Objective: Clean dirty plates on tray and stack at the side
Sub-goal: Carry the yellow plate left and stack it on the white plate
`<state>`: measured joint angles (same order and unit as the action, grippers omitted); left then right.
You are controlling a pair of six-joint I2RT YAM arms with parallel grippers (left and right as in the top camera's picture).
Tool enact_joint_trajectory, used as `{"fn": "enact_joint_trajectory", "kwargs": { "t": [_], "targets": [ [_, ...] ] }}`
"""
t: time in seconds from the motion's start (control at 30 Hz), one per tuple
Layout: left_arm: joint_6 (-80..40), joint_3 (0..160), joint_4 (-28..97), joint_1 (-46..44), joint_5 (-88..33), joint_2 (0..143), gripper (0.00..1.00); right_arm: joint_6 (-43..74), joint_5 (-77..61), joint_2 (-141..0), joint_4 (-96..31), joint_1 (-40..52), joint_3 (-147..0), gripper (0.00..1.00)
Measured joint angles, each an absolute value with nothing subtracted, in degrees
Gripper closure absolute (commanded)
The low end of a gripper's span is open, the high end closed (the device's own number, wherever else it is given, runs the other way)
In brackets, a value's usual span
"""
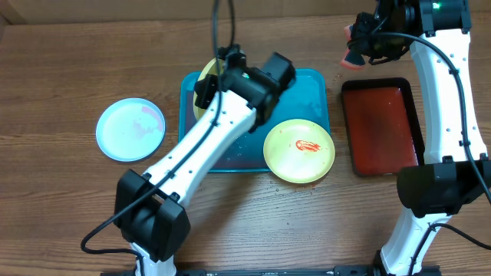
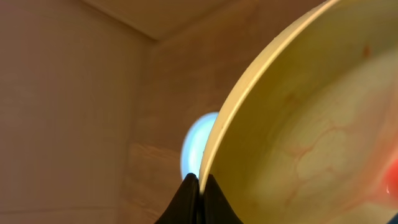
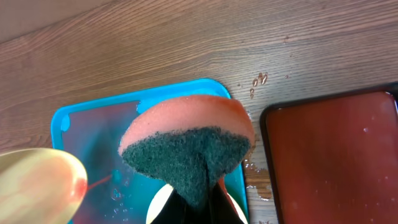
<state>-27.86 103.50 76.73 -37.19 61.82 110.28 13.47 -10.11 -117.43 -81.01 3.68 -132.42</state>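
Above the large teal-blue plastic tray (image 1: 311, 96), the left hand (image 2: 198, 186) pinches the rim of a tilted pale yellow-green round plate (image 2: 298, 143), so the right hand (image 3: 202, 214), clamping an orange-green sponge (image 3: 186, 137), should press gently, scrubbing toward that grip.

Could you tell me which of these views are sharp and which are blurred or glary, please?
Left wrist: the held yellow plate fills the frame at close range and looks soft, with the blue plate behind it a bright blur. Right wrist: the sponge and the table grain are crisp, with a mild sheen on the red tray. Overhead: evenly lit, sharp.
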Motion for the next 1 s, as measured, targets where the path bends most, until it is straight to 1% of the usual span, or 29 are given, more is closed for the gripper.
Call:
{"fn": "enact_joint_trajectory", "kwargs": {
  "t": [0.13, 0.3, 0.5, 0.63, 0.7, 0.8, 0.87, 0.9, 1.0],
  "targets": [
    [-29.15, 103.50, 76.73, -39.99, 69.41, 110.28, 0.96, 13.52, -10.09, -117.43, -81.08, 3.66, -132.42, 0.96],
    [-30.20, 103.50, 76.75, -41.56, 75.33, 110.28, 0.96, 13.47, -10.11, -117.43, -81.30, 3.60, -132.42, 0.96],
    [-31.38, 103.50, 76.73, -41.65, 77.84, 110.28, 0.96, 13.50, -10.09, -117.43, -81.45, 3.46, -132.42, 0.96],
    [-31.44, 103.50, 76.73, -41.56, 77.30, 110.28, 0.96, 13.50, -10.09, -117.43, -81.47, 3.46, -132.42, 0.96],
    [-31.48, 103.50, 76.66, -41.28, 75.59, 110.28, 0.96, 13.47, -10.11, -117.43, -81.47, 3.46, -132.42, 0.96],
    [-31.59, 103.50, 76.49, -40.23, 69.32, 110.26, 0.96, 13.47, -10.09, -117.43, -81.47, 3.46, -132.42, 0.96],
    [-31.64, 103.50, 76.47, -38.52, 62.33, 110.28, 0.96, 13.50, -10.07, -117.43, -81.49, 3.46, -132.42, 0.96],
    [-31.64, 103.50, 76.40, -36.60, 56.05, 110.28, 0.96, 13.50, -10.09, -117.43, -81.47, 3.46, -132.42, 0.96],
    [-30.48, 103.50, 75.13, -32.01, 44.60, 110.28, 0.95, 13.50, -10.09, -117.43, -81.47, 3.46, -132.42, 0.96]
  ]
}}
